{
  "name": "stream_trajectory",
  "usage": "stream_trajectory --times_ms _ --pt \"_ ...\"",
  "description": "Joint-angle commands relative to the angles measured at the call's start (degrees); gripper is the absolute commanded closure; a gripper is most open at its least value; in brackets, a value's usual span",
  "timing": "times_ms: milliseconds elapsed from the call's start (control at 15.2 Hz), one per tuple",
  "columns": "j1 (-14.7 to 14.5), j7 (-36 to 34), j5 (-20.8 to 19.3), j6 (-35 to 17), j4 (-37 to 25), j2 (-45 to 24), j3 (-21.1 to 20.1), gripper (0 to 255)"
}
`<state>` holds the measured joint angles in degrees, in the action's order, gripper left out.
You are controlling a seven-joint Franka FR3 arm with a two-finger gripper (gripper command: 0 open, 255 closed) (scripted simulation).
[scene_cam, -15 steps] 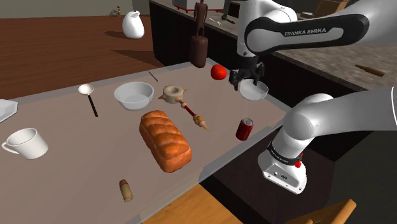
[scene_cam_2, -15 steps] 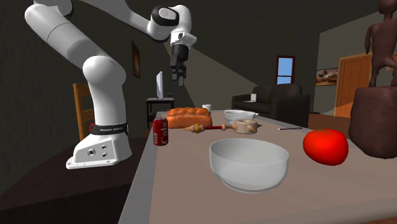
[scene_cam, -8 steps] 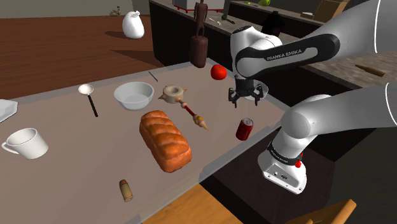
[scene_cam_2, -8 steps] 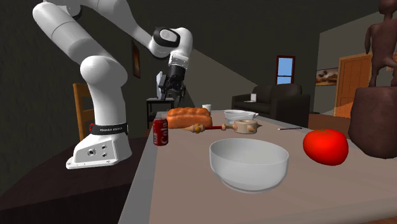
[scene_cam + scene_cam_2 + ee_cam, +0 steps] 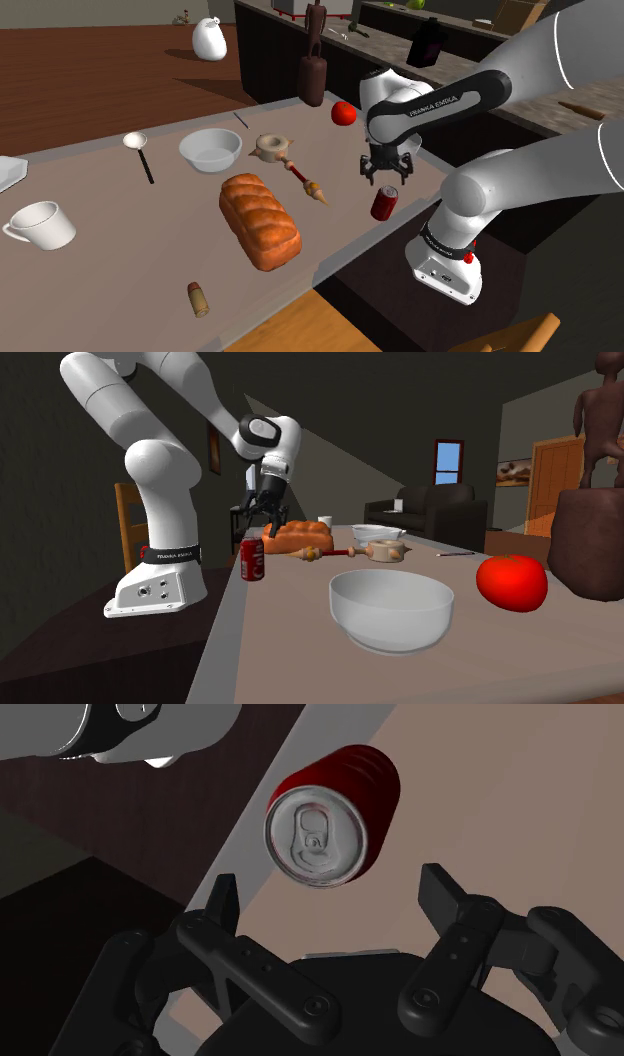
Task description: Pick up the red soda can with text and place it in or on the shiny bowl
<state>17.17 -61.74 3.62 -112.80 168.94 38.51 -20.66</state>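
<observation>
Arm bends down from its stand, hand [image 5: 383, 172] pointing straight down just above the red can [image 5: 384, 203], not touching it. Its 2 fingers [image 5: 225, 904] are spread w/ nothing gripped, the can's silver top seen past the gap betw. them. Can stands upright nr. the worktop [image 5: 130, 250] edge, apart from the shiny bowl [image 5: 392, 610].

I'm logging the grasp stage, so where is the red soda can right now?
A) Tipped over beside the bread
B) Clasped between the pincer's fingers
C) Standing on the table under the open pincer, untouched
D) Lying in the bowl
C: the red soda can stands upright on the table, top facing the pincer, whose fingers stand apart and touch nothing.
</observation>
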Motion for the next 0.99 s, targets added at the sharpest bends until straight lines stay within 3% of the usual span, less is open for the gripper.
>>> stream_trajectory --times_ms 0,594,660,924 --pt "0.22 -0.08 -0.06 -2.06 1.27 -0.78 -0.13 0" --pt "0.32 -0.15 -0.06 -3.62 2.26 -1.38 -0.27 0" --pt "0.32 -0.15 -0.06 -3.62 2.26 -1.38 -0.27 255" --pt "0.36 -0.10 -0.10 -3.56 2.22 -1.34 -0.23 255"
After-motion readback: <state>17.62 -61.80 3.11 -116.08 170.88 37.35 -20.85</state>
